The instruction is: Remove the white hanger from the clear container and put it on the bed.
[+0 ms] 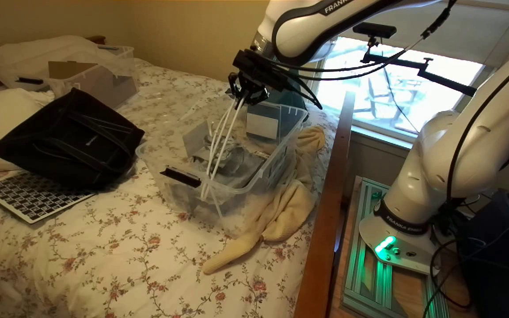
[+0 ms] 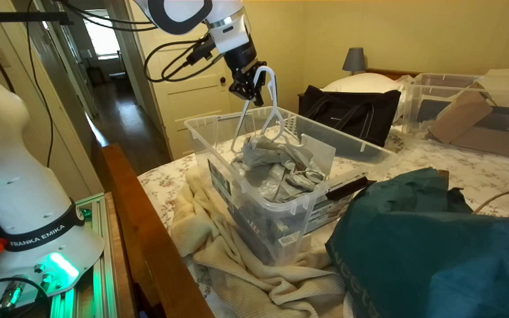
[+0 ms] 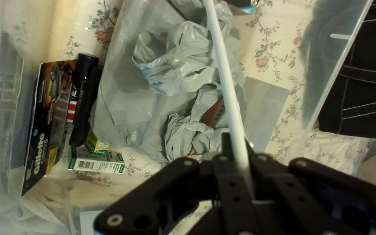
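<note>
One white hanger (image 3: 229,94), pinched in my gripper (image 3: 239,153); wrist view shows its pale bar running between my two fingers (image 3: 226,173), one on either side of it. Whereabouts: below my grasp it slants down at the clear container (image 2: 276,216), by my guess dipping between its walls, near crumpled grey plastic (image 2: 276,154). Not yet on the bed (image 1: 148,265).

Progress, as I judge it: grasp done, lift partly done. Upper part stands above the rim in both exterior views. Its lower end (image 1: 206,190) shows below the near rim in an exterior view, against the see-through wall; inside or just outside that wall, cannot tell from there. Left to do: raise until the whole of it clears the rim, carry sideways, lower onto the bed, let go.

Pose: my arm (image 1: 435,163) rises from its base (image 1: 407,198) on the other side of the wooden rail (image 1: 327,229), reaches across and bends down at the wrist above the container. Fingertips point downward, leaning a little outward, away from the base. Hanger hangs steeply, tilted rather than plumb.
</note>
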You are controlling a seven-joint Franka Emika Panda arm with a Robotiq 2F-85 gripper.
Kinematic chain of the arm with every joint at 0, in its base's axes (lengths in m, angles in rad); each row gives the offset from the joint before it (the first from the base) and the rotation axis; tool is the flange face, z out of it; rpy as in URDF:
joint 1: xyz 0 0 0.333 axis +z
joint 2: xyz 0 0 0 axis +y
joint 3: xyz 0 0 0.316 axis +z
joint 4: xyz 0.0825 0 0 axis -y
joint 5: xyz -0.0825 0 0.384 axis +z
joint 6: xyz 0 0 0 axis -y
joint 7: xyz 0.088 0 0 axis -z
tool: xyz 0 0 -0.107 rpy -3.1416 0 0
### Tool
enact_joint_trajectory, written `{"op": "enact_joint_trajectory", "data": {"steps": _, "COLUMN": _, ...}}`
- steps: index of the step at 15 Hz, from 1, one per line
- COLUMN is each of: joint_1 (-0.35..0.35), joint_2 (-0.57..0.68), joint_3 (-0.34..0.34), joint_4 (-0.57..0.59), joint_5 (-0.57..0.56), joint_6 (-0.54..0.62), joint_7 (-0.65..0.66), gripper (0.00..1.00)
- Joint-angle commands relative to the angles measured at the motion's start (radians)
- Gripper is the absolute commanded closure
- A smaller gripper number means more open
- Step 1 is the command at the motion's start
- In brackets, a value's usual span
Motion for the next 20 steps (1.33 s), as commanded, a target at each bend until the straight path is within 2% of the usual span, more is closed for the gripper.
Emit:
{"op": "enact_joint_trajectory", "data": {"steps": 1, "joint_1": 0.002, "joint_2": -0.076, "joint_3": 0.0, "joint_4": -0.081, "joint_5": 0.115, "joint_6": 0.088, "joint_7": -0.077, "gripper": 0.99}}
{"op": "enact_joint_trajectory", "data": {"steps": 9, "joint_1": 0.014, "joint_2": -0.118, "joint_3": 0.002, "joint_4": -0.143, "joint_5": 0.264, "joint_6": 0.244, "joint_7": -0.147, "gripper": 0.99}}
{"op": "enact_joint_trajectory", "data": {"steps": 13, "joint_1": 0.07, "joint_2": -0.15, "joint_3": -0.019, "joint_4": -0.185, "joint_5": 0.378, "joint_6": 0.388, "joint_7": -0.224, "gripper": 0.99}}
{"op": "enact_joint_trajectory", "data": {"steps": 18, "joint_1": 0.281, "joint_2": -0.191, "joint_3": -0.169, "joint_4": -0.216, "joint_5": 0.509, "joint_6": 0.541, "joint_7": -0.337, "gripper": 0.99}}
{"op": "enact_joint_trajectory", "data": {"steps": 20, "joint_1": 0.353, "joint_2": -0.204, "joint_3": -0.225, "joint_4": -0.226, "joint_5": 0.526, "joint_6": 0.603, "joint_7": -0.353, "gripper": 0.99}}
